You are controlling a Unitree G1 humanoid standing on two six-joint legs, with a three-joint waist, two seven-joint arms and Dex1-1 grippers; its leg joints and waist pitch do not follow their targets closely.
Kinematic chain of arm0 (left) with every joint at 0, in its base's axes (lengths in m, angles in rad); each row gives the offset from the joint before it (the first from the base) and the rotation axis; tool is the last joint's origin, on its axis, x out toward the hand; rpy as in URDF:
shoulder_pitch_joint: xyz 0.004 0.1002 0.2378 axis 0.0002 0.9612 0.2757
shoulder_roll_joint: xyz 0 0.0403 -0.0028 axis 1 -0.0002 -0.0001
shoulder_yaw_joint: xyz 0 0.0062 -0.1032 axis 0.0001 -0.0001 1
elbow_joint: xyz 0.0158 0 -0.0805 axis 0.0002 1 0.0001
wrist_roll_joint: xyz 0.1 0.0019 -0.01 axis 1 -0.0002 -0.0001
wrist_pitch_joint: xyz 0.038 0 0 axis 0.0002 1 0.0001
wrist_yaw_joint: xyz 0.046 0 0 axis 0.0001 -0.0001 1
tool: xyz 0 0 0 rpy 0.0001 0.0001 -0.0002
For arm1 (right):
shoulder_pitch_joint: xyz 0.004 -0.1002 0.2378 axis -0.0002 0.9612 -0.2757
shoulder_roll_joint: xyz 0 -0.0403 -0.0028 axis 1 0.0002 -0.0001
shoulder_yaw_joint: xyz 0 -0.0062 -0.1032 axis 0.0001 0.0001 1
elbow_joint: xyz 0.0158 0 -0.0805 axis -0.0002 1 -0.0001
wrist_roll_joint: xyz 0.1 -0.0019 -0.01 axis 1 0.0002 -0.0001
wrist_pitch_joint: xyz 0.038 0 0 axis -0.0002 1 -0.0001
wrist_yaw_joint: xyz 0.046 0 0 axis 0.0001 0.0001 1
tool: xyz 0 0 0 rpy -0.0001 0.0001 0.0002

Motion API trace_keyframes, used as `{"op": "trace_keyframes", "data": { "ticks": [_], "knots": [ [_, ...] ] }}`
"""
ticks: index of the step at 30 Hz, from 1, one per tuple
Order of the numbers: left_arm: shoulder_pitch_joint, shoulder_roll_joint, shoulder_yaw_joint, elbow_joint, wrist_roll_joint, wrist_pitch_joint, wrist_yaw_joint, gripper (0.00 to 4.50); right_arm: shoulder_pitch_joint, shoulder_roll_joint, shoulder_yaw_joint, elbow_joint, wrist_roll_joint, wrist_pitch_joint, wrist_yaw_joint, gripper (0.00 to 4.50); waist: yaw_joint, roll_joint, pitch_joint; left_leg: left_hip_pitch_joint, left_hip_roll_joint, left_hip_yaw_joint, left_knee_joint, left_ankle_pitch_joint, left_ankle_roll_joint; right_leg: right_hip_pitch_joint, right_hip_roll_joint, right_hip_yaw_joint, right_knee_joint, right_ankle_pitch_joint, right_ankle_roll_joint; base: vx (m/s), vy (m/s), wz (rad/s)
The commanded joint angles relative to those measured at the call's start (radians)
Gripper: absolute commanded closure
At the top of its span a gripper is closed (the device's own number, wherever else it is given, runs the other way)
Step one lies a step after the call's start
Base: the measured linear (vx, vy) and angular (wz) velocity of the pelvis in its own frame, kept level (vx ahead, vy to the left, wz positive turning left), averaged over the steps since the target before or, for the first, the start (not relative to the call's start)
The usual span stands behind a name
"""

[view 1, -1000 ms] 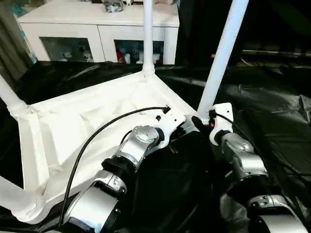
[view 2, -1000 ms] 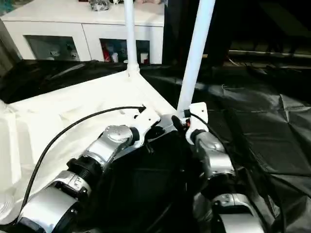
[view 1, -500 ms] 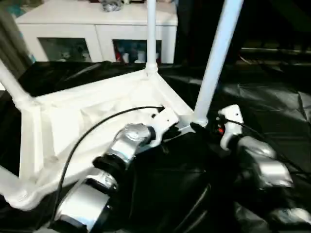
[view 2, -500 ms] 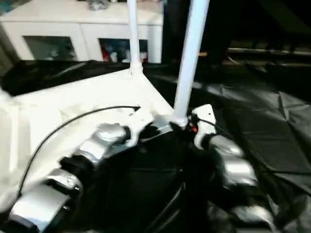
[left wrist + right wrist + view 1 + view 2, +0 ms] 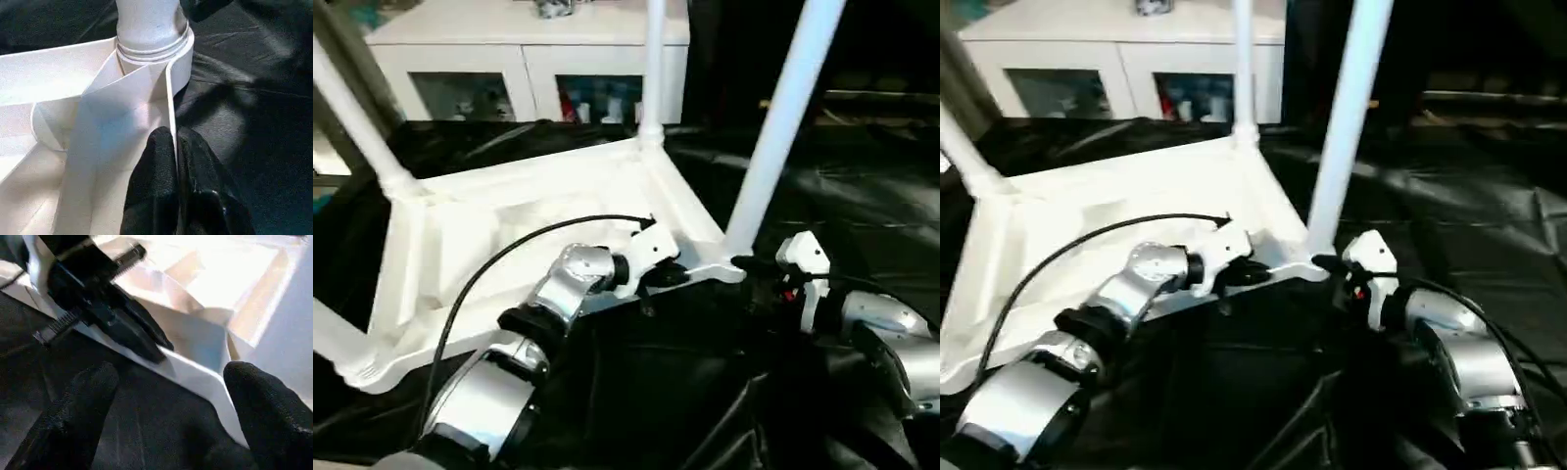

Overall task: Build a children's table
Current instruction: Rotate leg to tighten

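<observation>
The children's table lies upside down on a black sheet, its white legs pointing up. One leg rises from the near right corner socket. Others stand at the far right, far left and near left. My left gripper is shut on the thin rim of the top, just short of that near right socket. My right gripper stands open beside the same corner, its fingers wide apart with nothing gripped between them.
A white cabinet with glass doors stands behind the table. The black sheet spreads wrinkled to the right and in front. A black cable arcs over my left forearm.
The camera has shifted. My right gripper has drawn back from the near right leg's base and opened wider. My left gripper keeps its hold on the rim.
</observation>
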Motion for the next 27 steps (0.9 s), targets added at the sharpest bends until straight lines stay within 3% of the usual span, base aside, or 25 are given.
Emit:
{"op": "trace_keyframes", "data": {
  "ticks": [1, 2, 4, 5, 7, 8, 10, 11, 12, 13, 14, 15, 16, 17, 18, 19, 20, 21, 22, 24, 25, 26, 27],
  "knots": [
    [-0.016, -0.012, 0.009, -0.037, -0.035, -0.002, -0.047, 3.87, 0.01, 0.007, 0.013, -0.032, 0.014, 0.017, 0.004, 0.63, -0.002, -0.024, -0.07, 0.025, 0.063, -0.032, -0.061, -0.174, 0.115, 0.045, -0.068, 0.038, -0.069, -0.167, -0.238, 0.0, 0.0, 0.0],
    [-0.011, -0.007, 0.014, -0.049, -0.042, 0.009, -0.054, 3.57, 0.012, 0.011, 0.016, -0.038, 0.016, 0.021, 0.003, 0.63, -0.003, -0.029, -0.07, 0.024, 0.063, -0.031, -0.06, -0.171, 0.116, 0.045, -0.067, 0.038, -0.068, -0.158, -0.241, 0.0, 0.0, 0.0],
    [0.013, 0.015, 0.053, -0.119, -0.089, 0.061, -0.072, 3.49, 0.01, 0.036, 0.025, -0.057, 0.023, 0.037, -0.02, 0.63, -0.005, -0.025, -0.069, 0.021, 0.064, -0.032, -0.062, -0.168, 0.12, 0.046, -0.068, 0.037, -0.063, -0.146, -0.249, 0.0, 0.0, 0.0],
    [0.028, 0.029, 0.073, -0.167, -0.117, 0.094, -0.086, 3.48, 0.006, 0.049, 0.029, -0.064, 0.027, 0.044, -0.031, 0.63, -0.009, -0.041, -0.068, 0.02, 0.065, -0.03, -0.063, -0.172, 0.121, 0.046, -0.068, 0.037, -0.063, -0.15, -0.253, 0.0, 0.0, 0.0],
    [0.042, 0.05, 0.089, -0.214, -0.135, 0.123, -0.09, 3.3, -0.003, 0.065, 0.031, -0.064, 0.026, 0.045, -0.046, 0.63, -0.011, -0.032, -0.066, 0.02, 0.063, -0.032, -0.062, -0.18, 0.115, 0.043, -0.071, 0.036, -0.065, -0.193, -0.248, 0.0, 0.0, 0.0],
    [0.05, 0.067, 0.099, -0.244, -0.144, 0.139, -0.092, 3.14, -0.01, 0.076, 0.031, -0.063, 0.028, 0.049, -0.054, 0.63, -0.014, -0.036, -0.065, 0.022, 0.062, -0.03, -0.063, -0.187, 0.112, 0.042, -0.068, 0.037, -0.069, -0.209, -0.242, 0.0, 0.0, 0.0],
    [0.062, 0.089, 0.111, -0.282, -0.161, 0.171, -0.114, 3.0, -0.018, 0.086, 0.036, -0.059, 0.023, 0.047, -0.061, 0.63, -0.022, -0.031, -0.062, 0.023, 0.061, -0.032, -0.066, -0.206, 0.094, 0.04, -0.066, 0.038, -0.072, -0.254, -0.227, 0.0, 0.0, 0.0],
    [0.072, 0.116, 0.117, -0.311, -0.167, 0.199, -0.126, 2.99, -0.027, 0.096, 0.041, -0.054, 0.022, 0.047, -0.062, 0.63, -0.027, -0.051, -0.062, 0.024, 0.062, -0.029, -0.068, -0.205, 0.091, 0.04, -0.064, 0.039, -0.072, -0.253, -0.222, 0.0, 0.0, 0.0],
    [0.08, 0.14, 0.117, -0.333, -0.165, 0.225, -0.138, 2.81, -0.034, 0.102, 0.045, -0.049, 0.018, 0.044, -0.064, 0.63, -0.027, -0.037, -0.062, 0.023, 0.061, -0.032, -0.069, -0.203, 0.086, 0.039, -0.065, 0.04, -0.07, -0.267, -0.217, 0.0, 0.0, 0.0],
    [0.106, 0.212, 0.115, -0.4, -0.155, 0.298, -0.171, 2.68, -0.051, 0.119, 0.056, -0.037, 0.01, 0.038, -0.069, 0.63, -0.028, -0.049, -0.062, 0.026, 0.064, -0.031, -0.069, -0.204, 0.08, 0.038, -0.066, 0.04, -0.068, -0.267, -0.217, 0.0, 0.0, 0.0],
    [0.117, 0.237, 0.114, -0.426, -0.153, 0.323, -0.183, 2.58, -0.057, 0.125, 0.057, -0.03, 0.005, 0.033, -0.075, 0.63, -0.027, -0.044, -0.064, 0.023, 0.067, -0.038, -0.071, -0.195, 0.074, 0.041, -0.071, 0.041, -0.06, -0.257, -0.221, 0.0, 0.0, 0.0],
    [0.135, 0.275, 0.113, -0.469, -0.151, 0.363, -0.203, 2.53, -0.067, 0.135, 0.06, -0.02, -0.004, 0.024, -0.086, 0.63, -0.04, -0.036, -0.061, 0.015, 0.063, -0.04, -0.078, -0.188, 0.06, 0.042, -0.064, 0.038, -0.057, -0.255, -0.205, 0.0, 0.0, 0.0],
    [0.158, 0.309, 0.12, -0.522, -0.163, 0.402, -0.219, 2.47, -0.081, 0.153, 0.055, -0.002, -0.01, 0.01, -0.109, 0.63, -0.043, -0.034, -0.06, 0.022, 0.063, -0.038, -0.078, -0.199, 0.055, 0.035, -0.06, 0.039, -0.061, -0.254, -0.204, 0.0, 0.0, 0.0],
    [0.168, 0.322, 0.124, -0.543, -0.168, 0.417, -0.226, 2.47, -0.085, 0.161, 0.054, 0.004, -0.012, 0.004, -0.119, 0.63, -0.042, -0.04, -0.06, 0.034, 0.067, -0.035, -0.076, -0.209, 0.038, 0.029, -0.064, 0.044, -0.058, -0.232, -0.225, 0.0, 0.0, 0.0],
    [0.192, 0.346, 0.132, -0.596, -0.186, 0.451, -0.241, 2.22, -0.103, 0.181, 0.048, 0.03, -0.028, -0.009, -0.161, 0.63, -0.043, -0.042, -0.059, 0.032, 0.063, -0.031, -0.075, -0.201, 0.037, 0.031, -0.059, 0.044, -0.058, -0.21, -0.233, 0.0, 0.0, 0.0],
    [0.209, 0.362, 0.138, -0.635, -0.199, 0.475, -0.252, 2.22, -0.116, 0.196, 0.043, 0.049, -0.039, -0.019, -0.193, 0.63, -0.039, -0.038, -0.063, 0.037, 0.067, -0.032, -0.074, -0.191, 0.027, 0.029, -0.064, 0.045, -0.05, -0.189, -0.244, 0.0, 0.0, 0.0],
    [0.209, 0.362, 0.138, -0.635, -0.199, 0.475, -0.252, 2.15, -0.116, 0.196, 0.043, 0.049, -0.039, -0.019, -0.193, 0.63, -0.041, -0.037, -0.061, 0.033, 0.065, -0.031, -0.076, -0.183, 0.03, 0.028, -0.062, 0.046, -0.051, -0.178, -0.25, 0.0, 0.0, 0.0],
    [0.24, 0.384, 0.139, -0.707, -0.222, 0.522, -0.266, 2.15, -0.131, 0.219, 0.038, 0.07, -0.044, -0.028, -0.223, 0.63, -0.033, -0.043, -0.063, 0.04, 0.066, -0.028, -0.072, -0.174, 0.026, 0.028, -0.061, 0.047, -0.045, -0.146, -0.258, 0.0, 0.0, 0.0],
    [0.268, 0.401, 0.136, -0.765, -0.242, 0.555, -0.277, 2.1, -0.141, 0.242, 0.034, 0.088, -0.046, -0.035, -0.251, 0.63, -0.032, -0.041, -0.06, 0.035, 0.064, -0.028, -0.075, -0.165, 0.03, 0.029, -0.059, 0.047, -0.047, -0.144, -0.256, 0.0, 0.0, 0.0],
    [0.313, 0.428, 0.13, -0.858, -0.276, 0.617, -0.294, 1.8, -0.149, 0.268, 0.031, 0.102, -0.043, -0.04, -0.275, 0.63, -0.032, -0.051, -0.06, 0.035, 0.064, -0.026, -0.076, -0.163, 0.027, 0.031, -0.059, 0.047, -0.043, -0.142, -0.253, 0.0, 0.0, 0.0],
    [0.346, 0.449, 0.122, -0.922, -0.298, 0.66, -0.307, 1.72, -0.152, 0.286, 0.031, 0.11, -0.042, -0.042, -0.29, 0.63, -0.035, -0.045, -0.056, 0.034, 0.063, -0.027, -0.079, -0.18, 0.023, 0.03, -0.057, 0.047, -0.046, -0.168, -0.246, 0.0, 0.0, 0.0],
    [0.346, 0.449, 0.122, -0.922, -0.298, 0.66, -0.307, 1.73, -0.152, 0.286, 0.031, 0.11, -0.042, -0.042, -0.29, 0.63, -0.035, -0.045, -0.057, 0.036, 0.063, -0.027, -0.079, -0.191, 0.013, 0.03, -0.058, 0.049, -0.046, -0.173, -0.243, 0.0, 0.0, 0.0],
    [0.401, 0.482, 0.104, -1.009, -0.301, 0.714, -0.31, 1.64, -0.157, 0.32, 0.033, 0.126, -0.049, -0.051, -0.328, 0.63, -0.035, -0.052, -0.055, 0.041, 0.063, -0.024, -0.08, -0.208, 0.003, 0.027, -0.056, 0.049, -0.049, -0.19, -0.235, 0.0, 0.0, 0.0]
  ]
}}
